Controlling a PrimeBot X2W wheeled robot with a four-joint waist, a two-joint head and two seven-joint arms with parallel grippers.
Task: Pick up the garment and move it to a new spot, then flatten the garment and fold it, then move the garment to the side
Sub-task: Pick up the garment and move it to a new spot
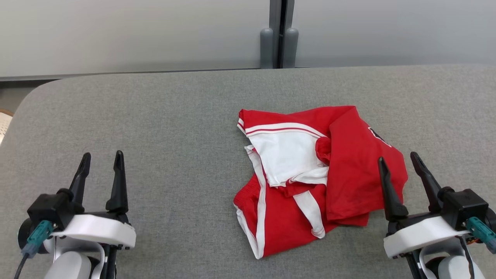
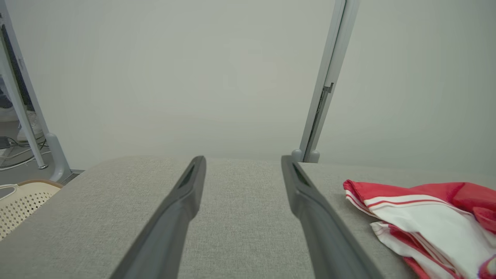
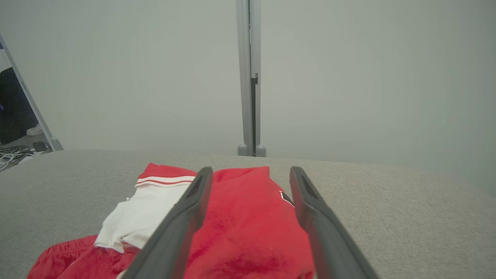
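Head view is showing the two arms at the near edge of a grey cloth-covered desk point(image 1: 162, 116), with their fingers pointing away from the robot. Closest on the left, the left end effector point(image 1: 103, 154) is gaping wide over bare desk and gripping nothing, well apart from the garment point(image 1: 350, 155). On the right, the right end effector point(image 1: 398, 155) is likewise standing fully spread and holding nothing. Its inner finger is overlapping the near right corner of the red cloth in this view, though I cannot tell whether it is touching the fabric. Right wrist view is looking along those two dark fingers, with the red part of the cloth lying beneath and between them.

Just beyond the fingertips, the garment is lying crumpled to the right of the desk's middle, closer to the right arm. It is showing red fabric with white trim. A white panel is facing up near its centre, a red flap with a small dark mark is folding over the right side, and a red piece with white side stripes is trailing toward the near edge.

Further back, bare grey desk is running to a rounded far edge. Behind it, pale wall panels point(image 1: 135, 35) are standing, joined by a grey post point(image 1: 279, 35) with two rounded feet. Off the desk's far left corner, left wrist view is catching a cream perforated basket point(image 2: 23, 201) sitting lower down.
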